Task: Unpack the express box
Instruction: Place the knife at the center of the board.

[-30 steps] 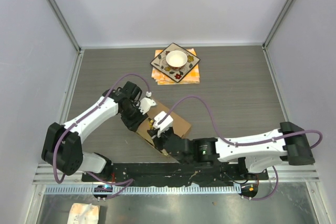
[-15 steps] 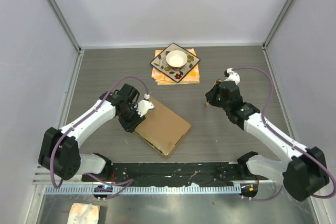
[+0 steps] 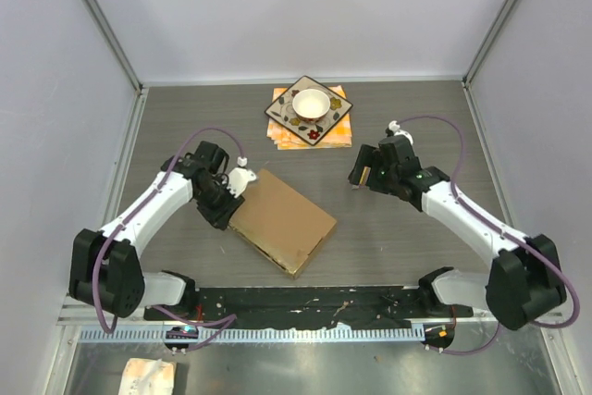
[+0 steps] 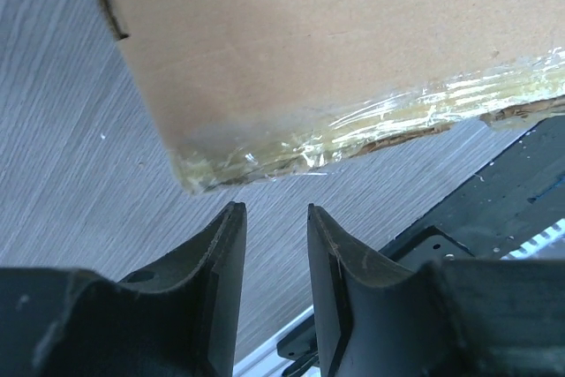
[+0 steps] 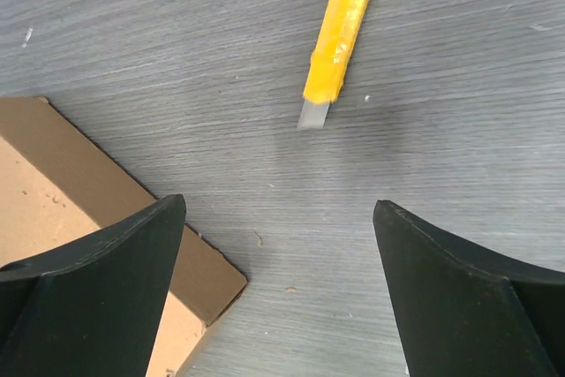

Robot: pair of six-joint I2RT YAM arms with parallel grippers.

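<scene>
The express box [image 3: 282,219] is a flat brown cardboard box lying closed on the grey table, turned cornerwise. The left wrist view shows it [image 4: 309,50] from close by, with clear tape [image 4: 397,121] along its near edge. My left gripper [image 3: 222,213] sits at the box's left corner, and its jaws [image 4: 274,214] stand a little apart with only table between them. My right gripper [image 3: 356,176] hovers right of the box, wide open [image 5: 278,209] and empty. A yellow utility knife [image 5: 342,24] lies on the table ahead of it, blade out. One box corner [image 5: 79,183] shows at the left of that view.
A patterned square plate with a white bowl [image 3: 310,108] rests on an orange napkin [image 3: 338,136] at the back. The black base rail [image 3: 305,302] runs along the near edge. Grey walls close in the left, right and back sides.
My right arm swung from the box's near edge out to the right, then its jaws opened wide; the knife now lies on the table. The left gripper stayed at the box's left corner.
</scene>
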